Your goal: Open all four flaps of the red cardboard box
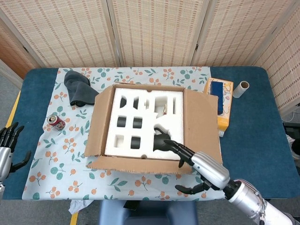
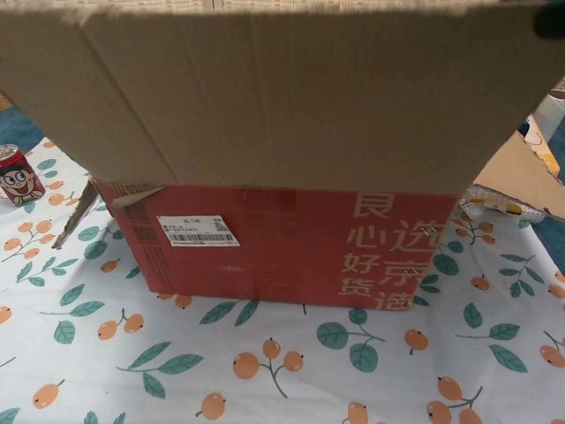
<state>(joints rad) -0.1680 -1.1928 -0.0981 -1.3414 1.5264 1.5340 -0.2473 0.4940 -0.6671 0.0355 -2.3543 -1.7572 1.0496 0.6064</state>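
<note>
Head view shows a blue desk (image 1: 262,140) spread with a fruit-patterned cloth (image 1: 61,159), and at its middle the red cardboard box (image 2: 291,247) stands with its top laid open. Its left flap (image 1: 96,124) and right flap (image 1: 199,124) fold outward; the near flap (image 1: 140,165) tips out toward the desk's near edge, filling the upper half of the chest view as a broad brown sheet above the box's red front wall. The far flap cannot be made out. Inside the box sits a white foam insert (image 1: 140,124) with dark cut-out pockets.

The right hand (image 1: 194,171) reaches over the near flap at the box's near right corner, fingers spread and curved, fingertips over the foam; whether it presses the flap or only hovers over it cannot be told, and it grasps nothing that shows. The left hand (image 1: 8,147) hangs off the desk's left edge, fingers apart and empty.

A dark grey cloth (image 1: 78,88) lies bunched by the box's far left corner. A yellow and blue carton (image 1: 220,101) lies just beside the right flap. A red drink can (image 1: 57,123) stands on the cloth toward the left edge, and a small cardboard tube (image 1: 241,88) sits near the far right corner.
</note>
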